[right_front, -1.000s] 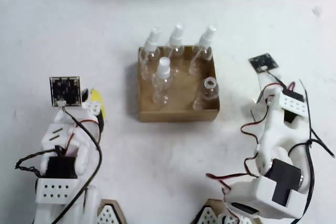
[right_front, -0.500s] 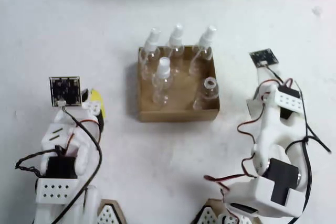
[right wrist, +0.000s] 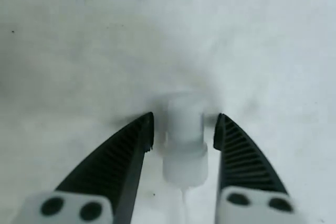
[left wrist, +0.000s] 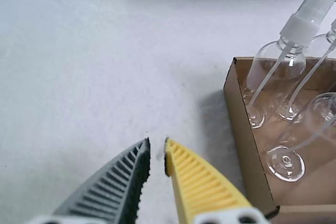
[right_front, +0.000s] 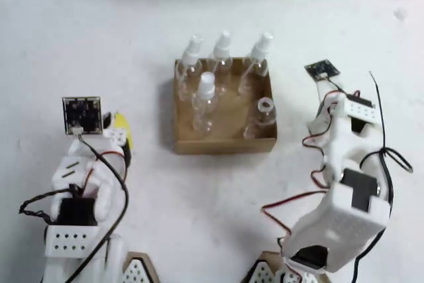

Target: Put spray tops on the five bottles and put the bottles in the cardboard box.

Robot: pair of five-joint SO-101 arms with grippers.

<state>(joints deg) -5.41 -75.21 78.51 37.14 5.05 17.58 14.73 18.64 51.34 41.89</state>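
White spray top (right wrist: 184,148) lies on the table (right wrist: 63,35) right between the right gripper's (right wrist: 184,124) spread jaws, tube end toward the wrist, while the left gripper (left wrist: 156,150) sits pinched shut and empty, and the capless bottle (right_front: 264,114) waits in the box's (right_front: 225,145) lower-right corner.

- The left arm (right_front: 79,187) sits folded back over its base, wrist level and pointing forward.
- The left gripper (left wrist: 156,148) has its two fingers (one grey, one yellow) drawn together, a thin slit between the tips.
- The right arm (right_front: 348,164) stretches forward, wrist tipped downward.
- The right gripper (right wrist: 184,124) has its black fingers spread apart.
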